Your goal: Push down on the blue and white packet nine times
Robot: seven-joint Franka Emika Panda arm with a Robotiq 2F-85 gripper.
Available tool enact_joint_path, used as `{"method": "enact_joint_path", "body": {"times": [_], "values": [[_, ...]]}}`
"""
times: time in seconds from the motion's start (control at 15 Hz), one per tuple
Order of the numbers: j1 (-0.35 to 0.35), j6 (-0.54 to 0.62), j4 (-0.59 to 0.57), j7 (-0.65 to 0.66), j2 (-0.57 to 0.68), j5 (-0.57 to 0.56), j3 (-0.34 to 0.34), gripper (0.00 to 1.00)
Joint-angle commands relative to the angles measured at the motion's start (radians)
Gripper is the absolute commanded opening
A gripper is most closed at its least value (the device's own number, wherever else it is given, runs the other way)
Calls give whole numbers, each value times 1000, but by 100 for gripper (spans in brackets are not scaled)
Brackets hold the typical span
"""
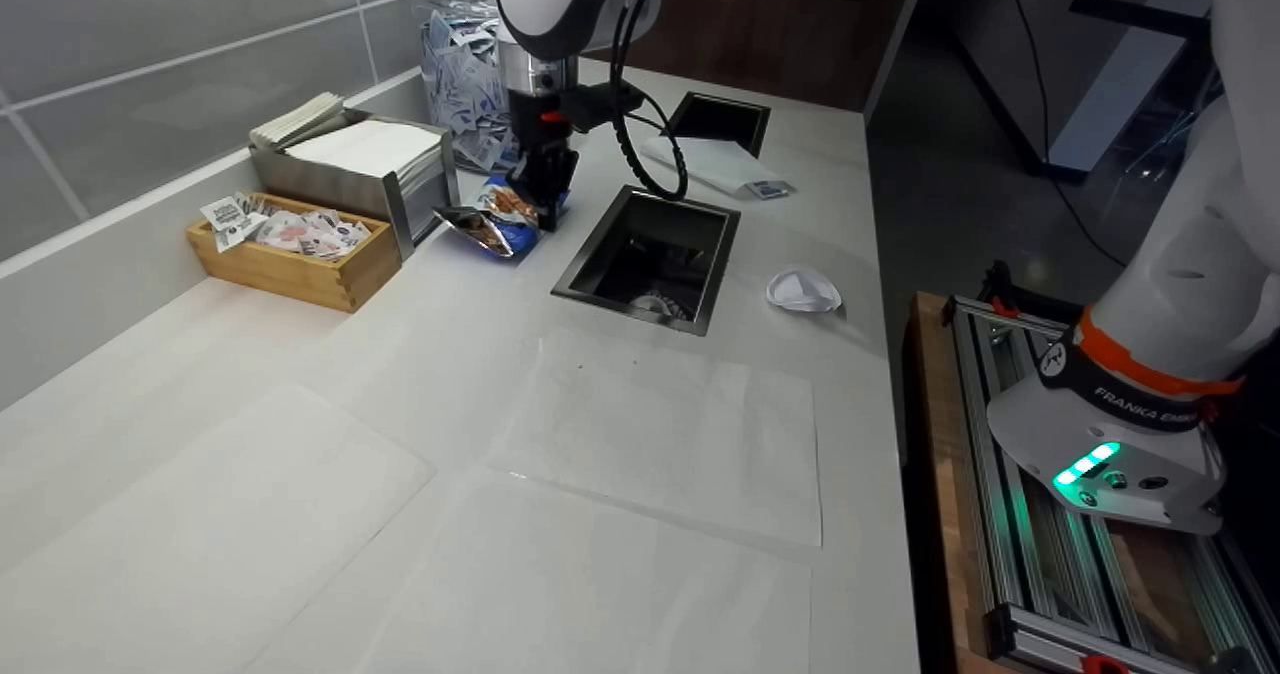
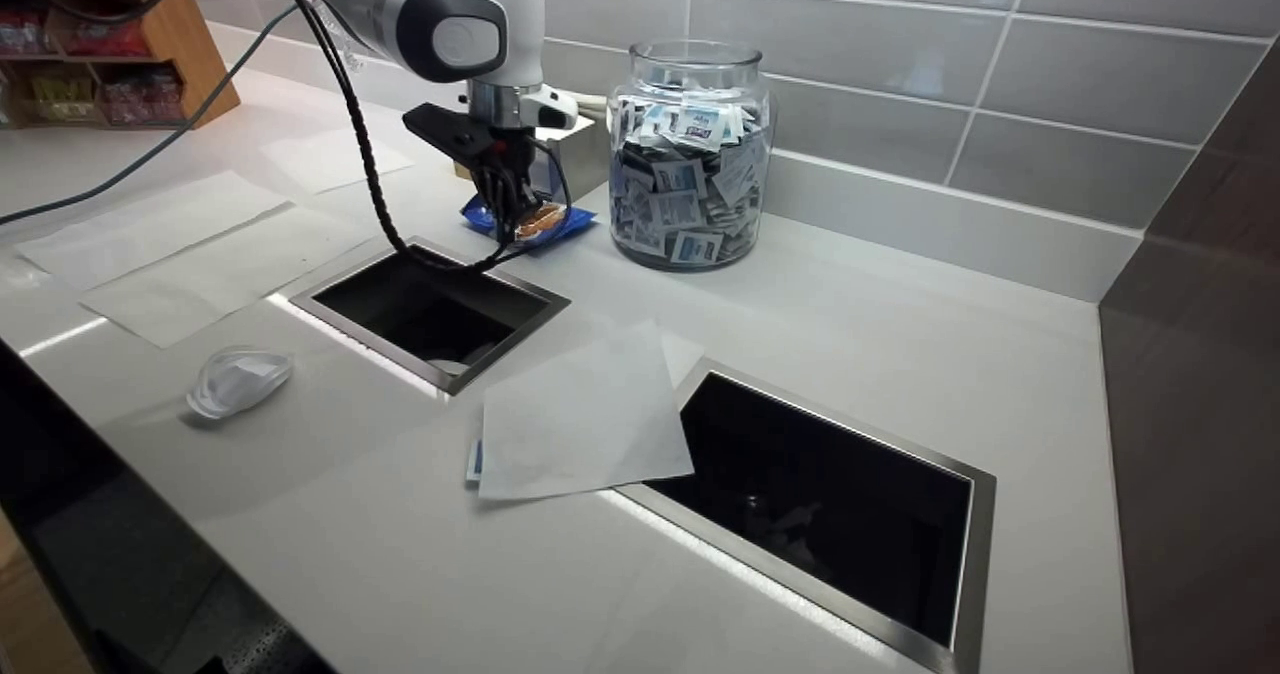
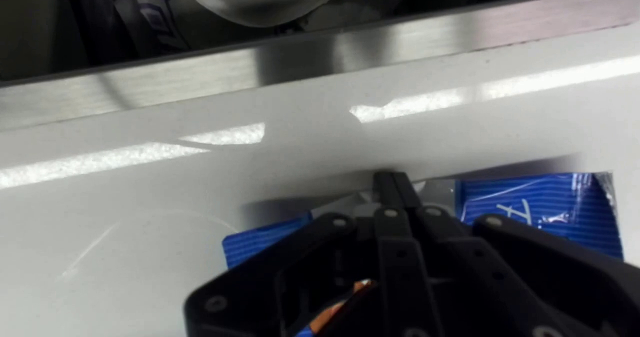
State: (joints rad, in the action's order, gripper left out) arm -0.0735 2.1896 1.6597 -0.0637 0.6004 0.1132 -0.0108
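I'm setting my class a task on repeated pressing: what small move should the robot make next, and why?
Probably a short lift straight up. The jaws are shut and low at the edge of the blue packet facing the steel rim, so a full push would likely need height first. Whether the jaws actually touch the blue packet isn't clear.

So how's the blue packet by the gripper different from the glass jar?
The blue packet lies low and crinkled; the much bigger glass jar stands upright. The blue packet is shiny with an orange-brown picture; the glass jar is see-through, showing little packets inside. Both rest on the counter.
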Motion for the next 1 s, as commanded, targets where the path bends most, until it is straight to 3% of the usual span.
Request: {"method": "enact_joint_path", "body": {"times": [0.0,0.53,0.93], "values": [[-9,-11,-45,-33,42,-5,11,0],[27,7,7,-14,-50,-40,7,0],[13,17,-29,-59,-42,-31,20,0]]}}
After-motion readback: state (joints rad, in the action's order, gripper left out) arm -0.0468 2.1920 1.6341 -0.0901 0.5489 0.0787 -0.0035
